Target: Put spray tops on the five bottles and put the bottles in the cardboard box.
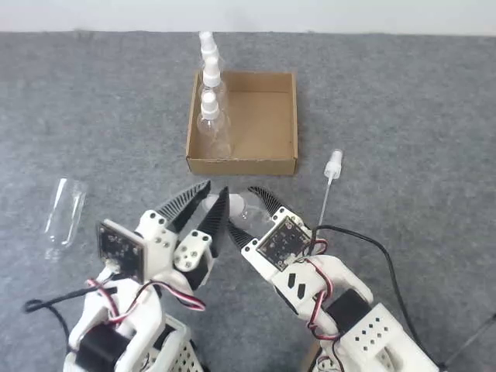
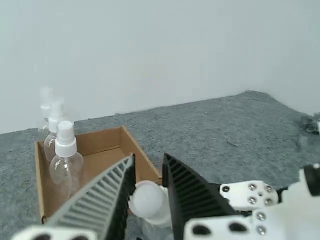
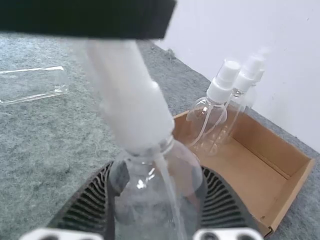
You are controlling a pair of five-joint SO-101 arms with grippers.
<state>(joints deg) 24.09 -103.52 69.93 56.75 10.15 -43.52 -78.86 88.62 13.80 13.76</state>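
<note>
A clear bottle (image 1: pixel 235 205) (image 3: pixel 150 185) stands between the two arms, with my right gripper (image 1: pixel 239 206) (image 3: pixel 155 200) shut around its body. A white spray top (image 2: pixel 147 200) (image 3: pixel 130 100) sits at the bottle's neck, its tube running down inside. My left gripper (image 1: pixel 216 190) (image 2: pixel 148 165) is shut on that top. The cardboard box (image 1: pixel 263 128) (image 2: pixel 100 145) (image 3: pixel 260 165) lies just beyond, with three capped bottles (image 1: pixel 213 124) (image 2: pixel 65 160) (image 3: pixel 215 110) upright along its left wall. An uncapped bottle (image 1: pixel 62 209) (image 3: pixel 32 85) lies on the left. A loose spray top (image 1: pixel 332 174) lies on the right.
Grey carpet (image 1: pixel 403 116) covers the table. The right half of the box is bare cardboard. A black cable (image 1: pixel 372 244) loops beside the right arm, close to the loose spray top's tube.
</note>
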